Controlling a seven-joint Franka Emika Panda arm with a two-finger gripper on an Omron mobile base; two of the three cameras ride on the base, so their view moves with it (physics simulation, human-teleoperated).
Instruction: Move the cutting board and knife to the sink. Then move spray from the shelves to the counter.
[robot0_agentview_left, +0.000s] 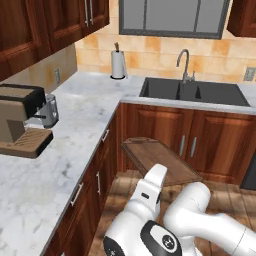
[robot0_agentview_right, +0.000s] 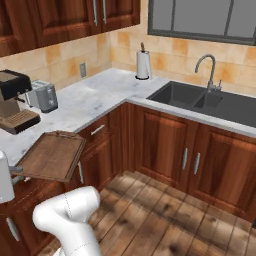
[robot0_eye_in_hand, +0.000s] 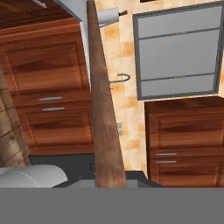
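The brown wooden cutting board (robot0_agentview_left: 159, 159) hangs roughly level in the air over the floor, in front of the corner cabinets. My gripper (robot0_agentview_left: 158, 172) is shut on its near end; the white hand covers the fingers. From the right the cutting board (robot0_agentview_right: 53, 155) juts out from my gripper (robot0_agentview_right: 20, 171) at the left edge. In the hand view the cutting board (robot0_eye_in_hand: 103, 109) runs edge-on up the picture. The dark sink (robot0_agentview_left: 195, 92) (robot0_agentview_right: 200, 100) lies in the marble counter (robot0_agentview_left: 75, 135) (robot0_agentview_right: 95, 97) ahead, under a steel faucet (robot0_agentview_left: 183, 62). The knife, spray and shelves are out of view.
A coffee machine (robot0_agentview_left: 20, 120) and a toaster (robot0_agentview_left: 47, 111) stand on the left counter. A paper towel roll (robot0_agentview_left: 118, 64) stands at the back corner. Wooden cabinet doors (robot0_agentview_left: 200, 142) close off the space under the sink, with plank floor (robot0_agentview_right: 165, 215) before them.
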